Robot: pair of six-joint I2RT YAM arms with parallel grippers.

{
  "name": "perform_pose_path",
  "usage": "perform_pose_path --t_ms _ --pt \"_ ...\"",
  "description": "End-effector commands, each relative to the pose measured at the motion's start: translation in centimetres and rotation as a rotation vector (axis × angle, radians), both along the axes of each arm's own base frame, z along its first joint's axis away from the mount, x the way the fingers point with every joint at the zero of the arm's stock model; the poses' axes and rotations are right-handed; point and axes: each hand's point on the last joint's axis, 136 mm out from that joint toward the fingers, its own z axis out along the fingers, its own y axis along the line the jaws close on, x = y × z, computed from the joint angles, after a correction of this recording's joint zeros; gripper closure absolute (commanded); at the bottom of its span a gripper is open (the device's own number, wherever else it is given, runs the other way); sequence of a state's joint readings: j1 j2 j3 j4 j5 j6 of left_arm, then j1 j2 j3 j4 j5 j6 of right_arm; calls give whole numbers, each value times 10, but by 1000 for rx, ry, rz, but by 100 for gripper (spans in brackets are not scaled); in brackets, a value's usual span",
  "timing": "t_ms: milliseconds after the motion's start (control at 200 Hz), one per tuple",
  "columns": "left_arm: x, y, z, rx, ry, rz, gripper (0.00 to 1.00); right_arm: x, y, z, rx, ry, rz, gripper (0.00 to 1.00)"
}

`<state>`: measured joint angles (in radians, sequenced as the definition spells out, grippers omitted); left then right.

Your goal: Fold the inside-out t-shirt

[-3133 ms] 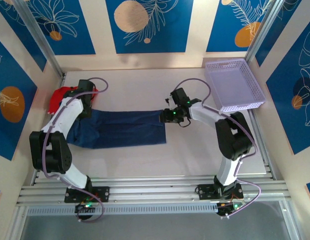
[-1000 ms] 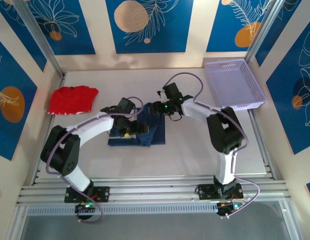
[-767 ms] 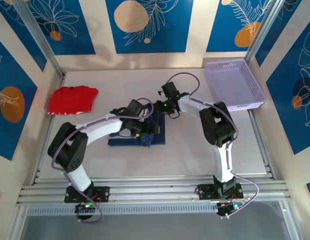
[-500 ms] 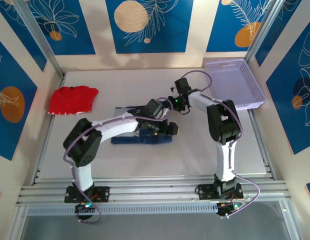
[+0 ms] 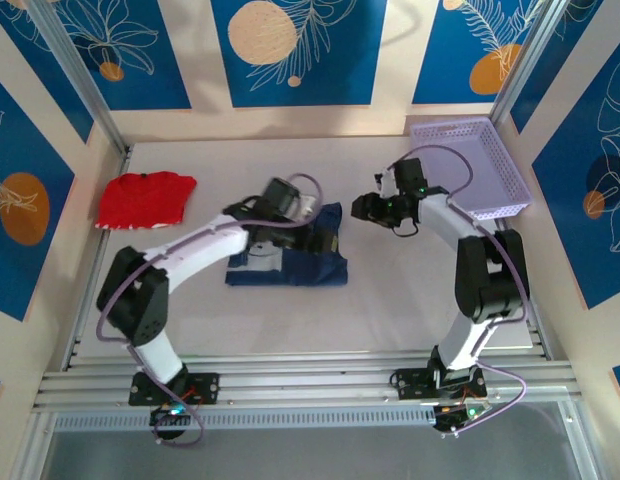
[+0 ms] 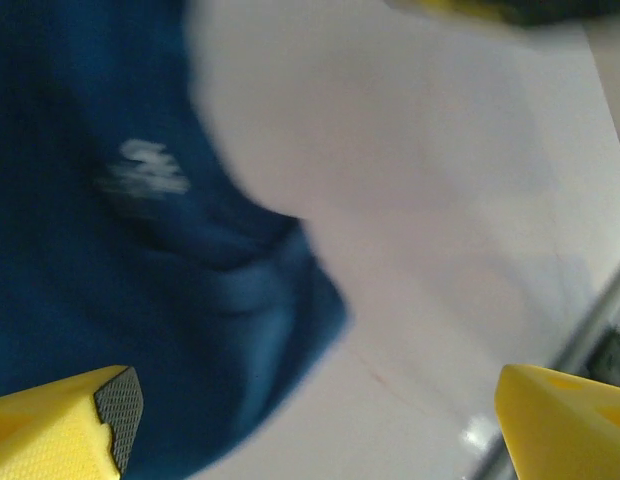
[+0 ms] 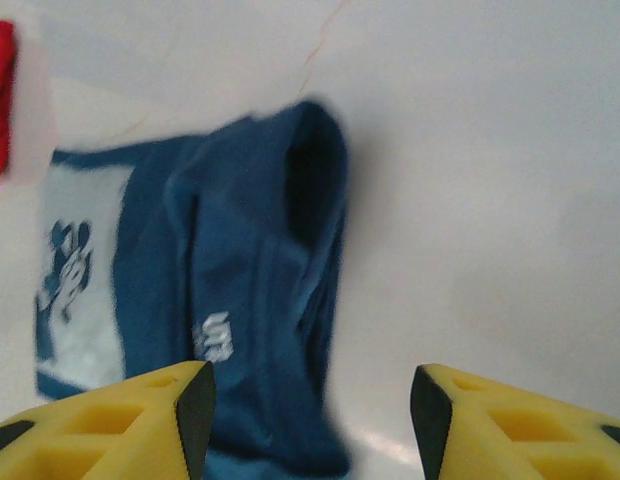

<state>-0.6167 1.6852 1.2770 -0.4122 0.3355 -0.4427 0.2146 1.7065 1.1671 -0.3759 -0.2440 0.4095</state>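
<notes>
Navy t-shirt (image 5: 290, 270) folded into compact rumpled rectangle; left tool (image 6: 310, 405), right tool (image 7: 308, 400) apart, empty.

The left arm (image 5: 190, 245) and right arm (image 5: 452, 222) have white shells over black joints, looped lilac cables and green lights at their bases, while the left gripper (image 6: 310, 400) and right gripper (image 7: 312, 390) have blocky yellow fingers (image 6: 50, 425).
</notes>
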Motion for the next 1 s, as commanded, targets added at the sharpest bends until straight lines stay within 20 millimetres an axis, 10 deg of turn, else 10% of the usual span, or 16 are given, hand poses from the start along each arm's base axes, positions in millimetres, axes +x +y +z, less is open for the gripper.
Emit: perform_pose_path --t_ms 0,190,355,740,995 --pt "27 69 -30 68 73 175 9 -33 47 4 101 41 89 45" --pt "63 137 -65 166 130 336 10 -25 116 0 104 2 200 50" --pt "63 154 -94 222 177 348 11 13 127 -28 84 48 152 55" --pt "-17 119 -129 117 296 218 13 30 101 -87 -7 199 111 61" --pt "-102 35 -116 71 270 28 12 51 153 -70 36 126 279 62"
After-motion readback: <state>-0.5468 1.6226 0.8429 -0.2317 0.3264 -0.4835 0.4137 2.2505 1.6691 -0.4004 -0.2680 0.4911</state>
